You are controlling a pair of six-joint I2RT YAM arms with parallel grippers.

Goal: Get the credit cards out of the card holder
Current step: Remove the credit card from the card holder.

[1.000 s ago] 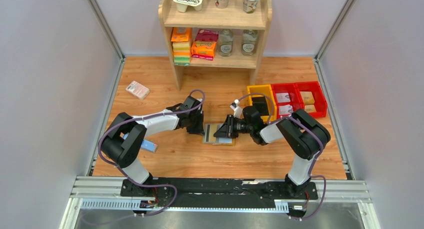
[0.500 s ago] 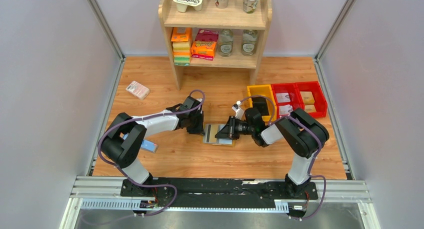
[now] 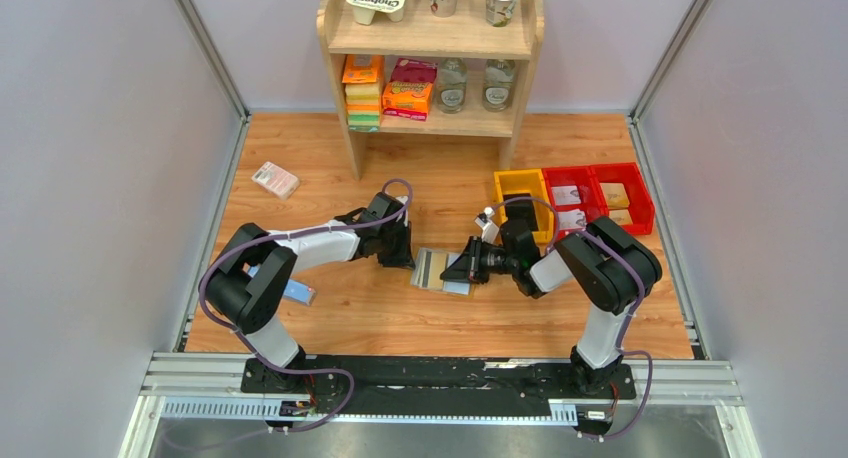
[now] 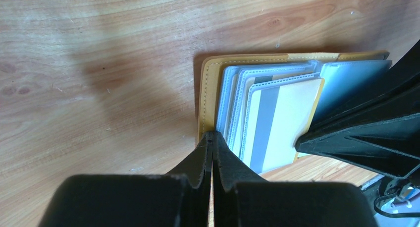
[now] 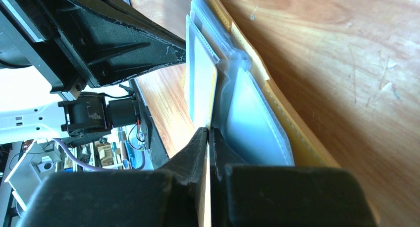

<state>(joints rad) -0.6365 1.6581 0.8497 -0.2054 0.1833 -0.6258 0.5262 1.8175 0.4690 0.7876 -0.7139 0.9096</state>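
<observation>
Bins first: two red bins (image 3: 598, 168) sit off to the right of the table with small packets (image 3: 567, 195) in them, some white, some tan. Next to them is a yellow bin (image 3: 522, 176), but the arm's in the way so I can't tell what's in it.

The card holder (image 3: 428, 270) is lying open on the wooden table, right in the middle between the two arms. Tan cover down, clear sleeves fanned out, and a credit card (image 4: 282, 123) with a grey stripe pokes out of one sleeve.

The left gripper (image 3: 408, 260) is closed tight on the edge of the tan cover. The right gripper (image 3: 452, 275) has its fingers (image 5: 190, 155) pinched tight on the yellow edge of that card.
</observation>
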